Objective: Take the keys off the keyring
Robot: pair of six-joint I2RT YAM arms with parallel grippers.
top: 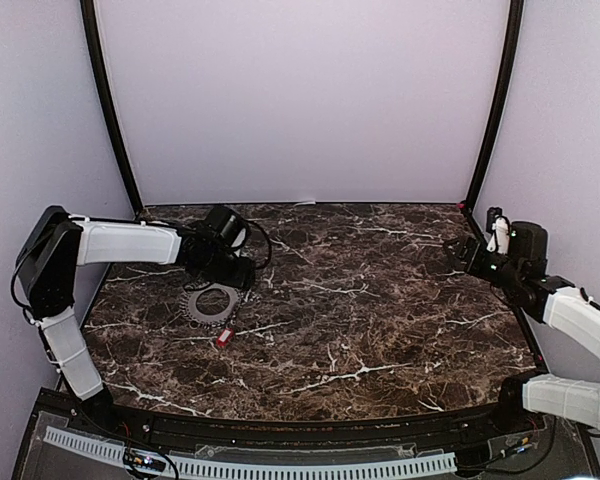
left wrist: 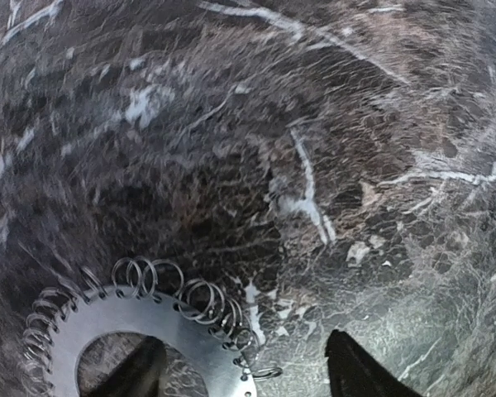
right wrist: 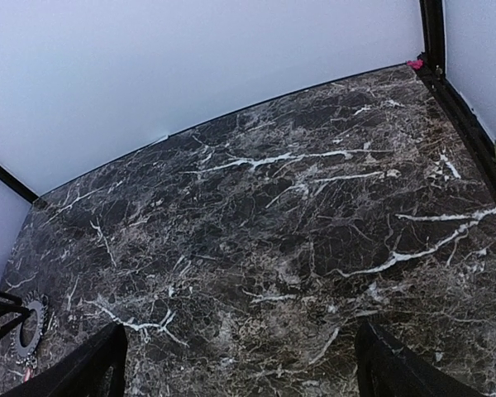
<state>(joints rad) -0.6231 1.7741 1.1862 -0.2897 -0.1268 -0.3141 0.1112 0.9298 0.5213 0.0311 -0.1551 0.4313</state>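
Observation:
The keyring (top: 212, 304) lies flat on the marble table at the left, a grey toothed disc with a wide open centre. In the left wrist view it (left wrist: 161, 327) shows small wire loops round its edge. The red-headed key (top: 223, 338) lies on the table just in front of it, apart from the ring. The blue-headed key is not in view. My left gripper (top: 227, 282) is open and low over the ring's far right edge (left wrist: 244, 376); one finger (left wrist: 136, 372) is over the ring's open centre, the other (left wrist: 355, 372) is outside it. My right gripper (top: 452, 255) is open and empty at the far right (right wrist: 244, 372).
The dark marble table (top: 380, 300) ends at a black frame and pale walls at the back and sides. A small pink object (right wrist: 415, 64) sits in the back right corner. The ring (right wrist: 29, 327) shows far off in the right wrist view.

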